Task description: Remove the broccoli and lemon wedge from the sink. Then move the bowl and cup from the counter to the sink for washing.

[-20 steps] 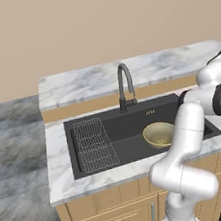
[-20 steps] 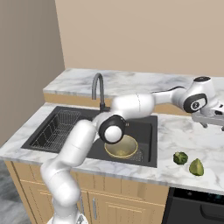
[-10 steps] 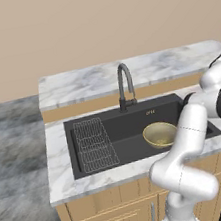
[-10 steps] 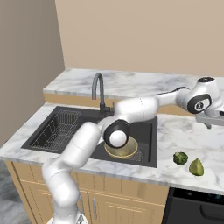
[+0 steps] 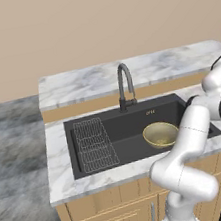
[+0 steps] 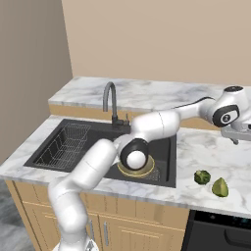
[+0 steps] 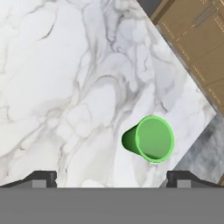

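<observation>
Black basin first, left base view: sink [image 5: 111,132] holds the tan bowl [image 5: 160,135] on its floor, right of the wire rack [image 5: 94,144], with the faucet [image 5: 124,86] behind. I read the bowl step as done. My arm reaches off toward the right edge over the counter [image 5: 127,74].

Right base view: bowl [image 6: 137,169] partly hidden behind my elbow joint, sitting in the sink [image 6: 73,147]. Broccoli [image 6: 202,177] and lemon wedge [image 6: 220,187] lie just beside each other on the counter [image 6: 206,152], right of the basin and well out of it, so I judge both removals finished. Gripper [image 6: 235,134] hangs at the far right above the marble; its fingers are hard to make out here.

Hand view: green cup [image 7: 148,139] stands on the marble below my hand, mouth toward the camera, near the counter's edge. Fingertips [image 7: 41,178] spread wide at either side, gripper [image 7: 111,179] released, grasping nothing, not touching the cup.

Left to do, as I judge it: grasp the cup and carry it to the sink.
</observation>
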You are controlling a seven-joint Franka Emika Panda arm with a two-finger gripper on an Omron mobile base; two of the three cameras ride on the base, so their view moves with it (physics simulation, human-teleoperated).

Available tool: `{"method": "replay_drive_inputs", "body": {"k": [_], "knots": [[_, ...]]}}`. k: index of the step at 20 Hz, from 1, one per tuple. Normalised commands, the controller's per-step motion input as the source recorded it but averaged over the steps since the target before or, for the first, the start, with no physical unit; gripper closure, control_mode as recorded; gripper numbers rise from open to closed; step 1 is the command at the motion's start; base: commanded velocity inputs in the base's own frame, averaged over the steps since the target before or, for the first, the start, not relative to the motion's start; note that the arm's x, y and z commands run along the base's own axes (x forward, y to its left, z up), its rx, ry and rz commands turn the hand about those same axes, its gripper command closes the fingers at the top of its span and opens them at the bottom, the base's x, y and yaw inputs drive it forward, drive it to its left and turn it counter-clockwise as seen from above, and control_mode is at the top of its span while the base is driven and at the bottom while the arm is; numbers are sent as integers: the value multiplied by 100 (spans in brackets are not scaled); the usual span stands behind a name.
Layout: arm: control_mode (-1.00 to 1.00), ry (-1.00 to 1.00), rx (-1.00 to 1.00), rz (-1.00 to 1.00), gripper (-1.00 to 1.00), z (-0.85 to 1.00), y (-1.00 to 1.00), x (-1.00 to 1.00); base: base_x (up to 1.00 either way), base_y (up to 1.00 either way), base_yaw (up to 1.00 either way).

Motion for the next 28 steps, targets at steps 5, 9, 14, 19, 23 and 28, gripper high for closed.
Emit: {"method": "replay_drive_inputs", "body": {"k": [5,9,14,19,23,28], "knots": [[-100,0,0,4,-100,-10,-12,-5,0,0,0],[-100,0,0,8,-100,-16,-13,-8,0,0,0],[-100,0,0,11,-100,-11,-3,-4,0,0,0],[-100,0,-1,18,-100,-9,0,-1,0,0,0],[-100,4,-10,22,-100,-11,0,3,0,0,0],[-100,7,-15,20,-100,-13,0,1,0,0,0]]}}
